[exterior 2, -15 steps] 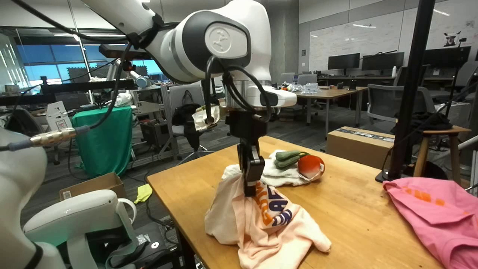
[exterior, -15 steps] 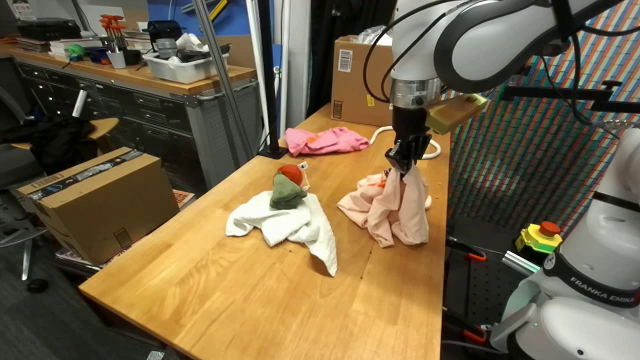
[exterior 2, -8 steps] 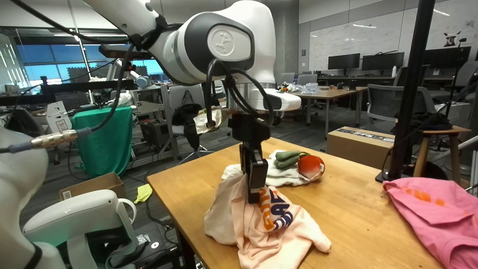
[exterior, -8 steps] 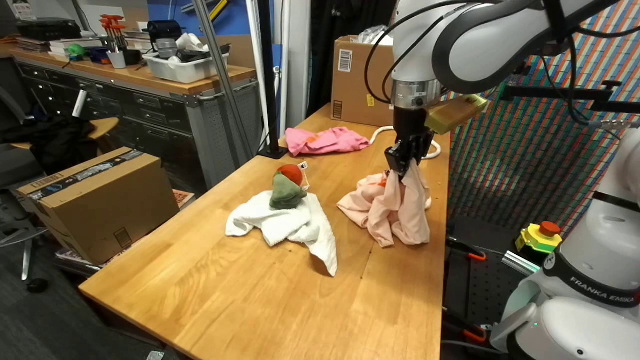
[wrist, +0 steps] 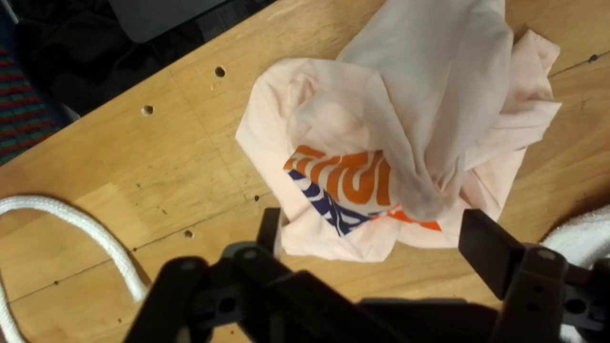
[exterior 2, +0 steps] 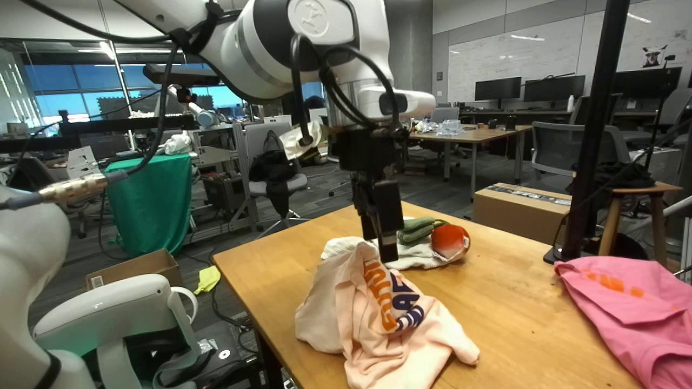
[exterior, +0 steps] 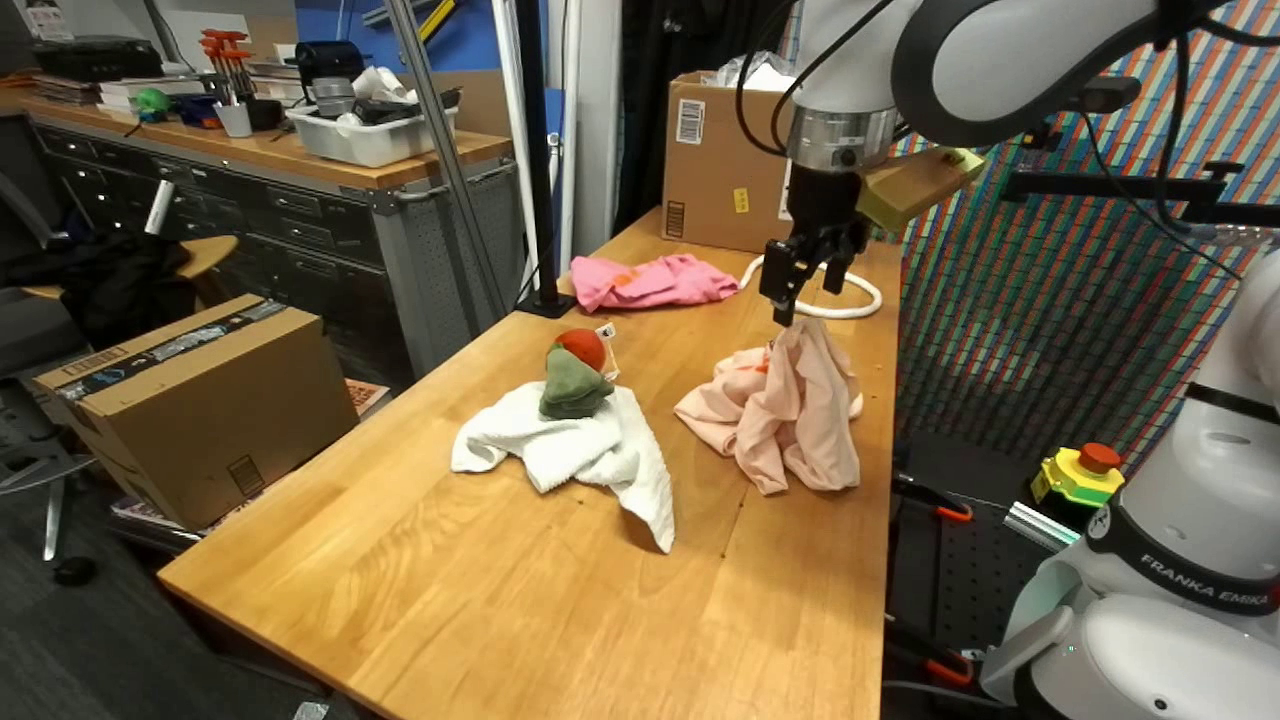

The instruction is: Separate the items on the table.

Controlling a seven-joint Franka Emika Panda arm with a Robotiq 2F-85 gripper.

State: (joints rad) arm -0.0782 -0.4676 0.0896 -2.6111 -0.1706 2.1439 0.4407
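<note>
Peach fabric stands in a soft peak: the peach cloth [exterior 2: 373, 335] is bunched on the desk [exterior: 480, 590], near its edge. Just over it hang the fingers [wrist: 491, 255], spread wide with nothing between them; whether a tip brushes the peak, I cannot tell. The first risk, in my opinion, is this standing fold: if the fingers go sideways from so low, one tip may hook it and drag the cloth toward the edge, or to the white cloth [exterior: 560, 450], which lies apart from the peach cloth. On that white cloth sits the green piece [exterior: 572, 385], with the red piece [exterior: 580, 345] against it, so these items seem not yet separated. Should the white cloth be pulled first, both pieces will probably ride along or roll off. The pink cloth [exterior: 655, 282], well apart from the peach cloth, looks safe. The white cord [wrist: 106, 243], near the peach cloth, could be caught by a low, wide approach.
</note>
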